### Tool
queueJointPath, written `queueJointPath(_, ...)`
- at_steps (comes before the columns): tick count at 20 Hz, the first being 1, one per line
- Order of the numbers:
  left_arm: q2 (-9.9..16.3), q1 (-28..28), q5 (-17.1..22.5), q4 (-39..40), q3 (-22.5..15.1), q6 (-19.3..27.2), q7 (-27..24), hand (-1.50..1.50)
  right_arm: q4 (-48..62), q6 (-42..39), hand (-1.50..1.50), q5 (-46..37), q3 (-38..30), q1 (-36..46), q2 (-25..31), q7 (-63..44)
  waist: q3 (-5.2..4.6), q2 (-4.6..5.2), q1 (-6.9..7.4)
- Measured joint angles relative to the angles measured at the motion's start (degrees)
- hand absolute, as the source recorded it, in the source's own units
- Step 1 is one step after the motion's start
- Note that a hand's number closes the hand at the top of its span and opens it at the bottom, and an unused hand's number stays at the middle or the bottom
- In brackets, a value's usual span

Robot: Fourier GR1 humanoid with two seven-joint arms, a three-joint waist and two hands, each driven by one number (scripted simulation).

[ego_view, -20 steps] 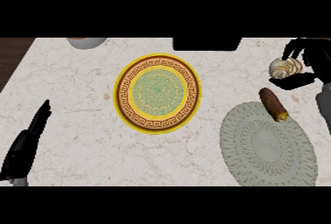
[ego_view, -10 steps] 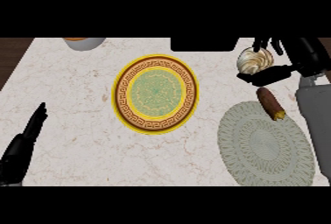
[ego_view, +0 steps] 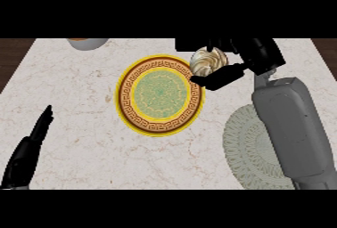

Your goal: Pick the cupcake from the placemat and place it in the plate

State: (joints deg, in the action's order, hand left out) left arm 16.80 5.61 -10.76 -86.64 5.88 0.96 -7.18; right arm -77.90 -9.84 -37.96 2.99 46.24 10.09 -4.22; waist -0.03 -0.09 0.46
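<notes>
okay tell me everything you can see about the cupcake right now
The cupcake shows as a small round cake with pale cream, swirled frosting, seen from above. The right hand holds it, dark fingers curled around its lower and right sides, hiding its base and any wrapper. It is off the grey-green placemat and sits at the upper right rim of the yellow patterned plate, partly overlapping that rim. Whether it touches the plate cannot be told from this view.

Kitchen: marble counter (ego_view: pixel 85 111), ornate plate (ego_view: pixel 160 95), woven placemat (ego_view: pixel 247 151), bowl (ego_view: pixel 88 42) at far edge.
</notes>
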Motion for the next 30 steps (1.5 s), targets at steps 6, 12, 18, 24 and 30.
queueJointPath(6, 0.1, -1.2, 0.0, -0.1, 0.5, -0.9, 0.8, 0.0, 8.6, 1.9, 1.5, -2.7, 3.2, 5.5, -7.0, -5.0, 0.0, 0.17, 0.38)
queueJointPath(12, -0.3, -1.6, -0.7, 1.4, 0.5, -1.2, -1.0, 0.0, 20.8, 5.9, 1.5, -1.1, 7.9, 10.8, -9.4, -6.3, -0.01, 0.31, 0.93)
queueJointPath(18, -0.9, -2.2, -1.2, 0.2, -0.2, -1.6, 0.1, 0.0, 32.0, 11.8, 1.5, 7.1, 13.0, 12.7, -9.9, -4.8, 0.01, 0.62, 2.21)
queueJointPath(24, -0.9, -4.4, -1.5, 2.0, -0.1, -1.9, -0.2, 0.0, 41.0, 19.4, -1.5, 16.7, 17.7, 15.3, -10.0, -7.4, 0.0, 0.86, 3.11)
queueJointPath(30, -1.1, -4.2, -1.7, 1.8, 0.1, -2.1, -0.2, 0.0, 43.4, 26.6, -1.5, 24.7, 18.8, 16.1, -10.1, -3.2, 0.03, 0.78, 3.1)
